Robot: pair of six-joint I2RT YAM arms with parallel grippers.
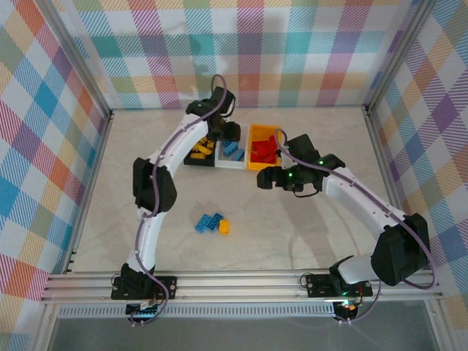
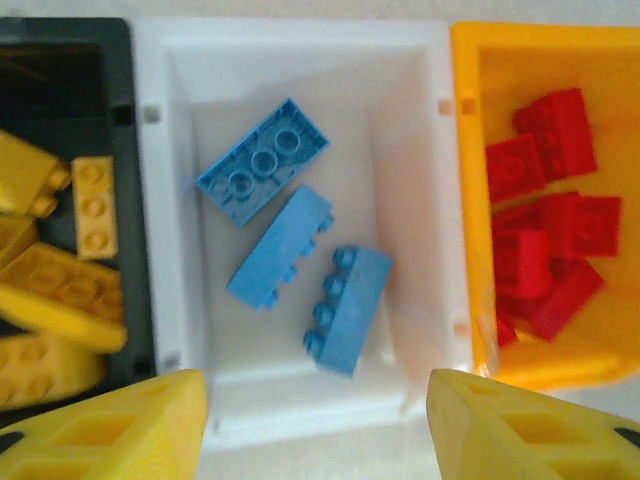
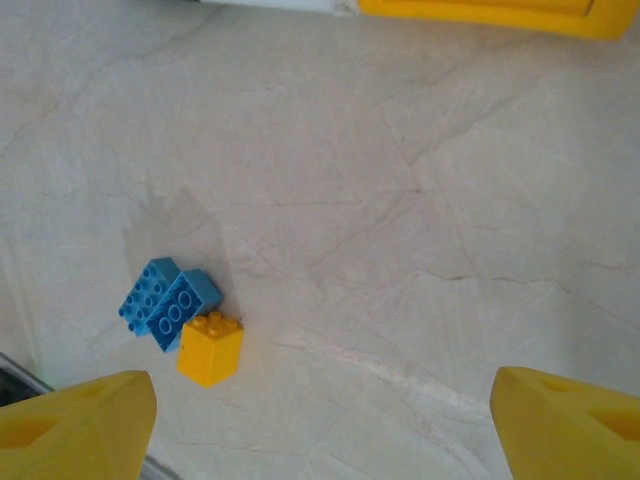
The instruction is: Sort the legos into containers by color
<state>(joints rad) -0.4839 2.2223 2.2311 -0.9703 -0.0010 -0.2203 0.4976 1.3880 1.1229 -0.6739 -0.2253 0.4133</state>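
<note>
- Black bin (image 1: 189,161), white bin (image 1: 230,165) and yellow-orange bin (image 1: 262,130) are sitting side by side in a touching row at the far middle of the counter (image 1: 314,234) in the top view. The left jaws are hanging over the white bin and the right jaws just in front of the yellow-orange bin. Loose blue legos (image 1: 208,222) and one loose yellow-orange lego (image 1: 224,227) are lying together nearer the arms.
- At the left wrist, the white bin is holding three blue bricks (image 2: 280,248), the black bin yellow bricks (image 2: 60,290) and the yellow-orange bin red bricks (image 2: 545,220). The left jaws are standing spread, pinching nothing.
- At the right wrist, the right jaws are standing wide apart and empty above the counter. The two loose blue legos are touching, with the yellow-orange one against them.
</note>
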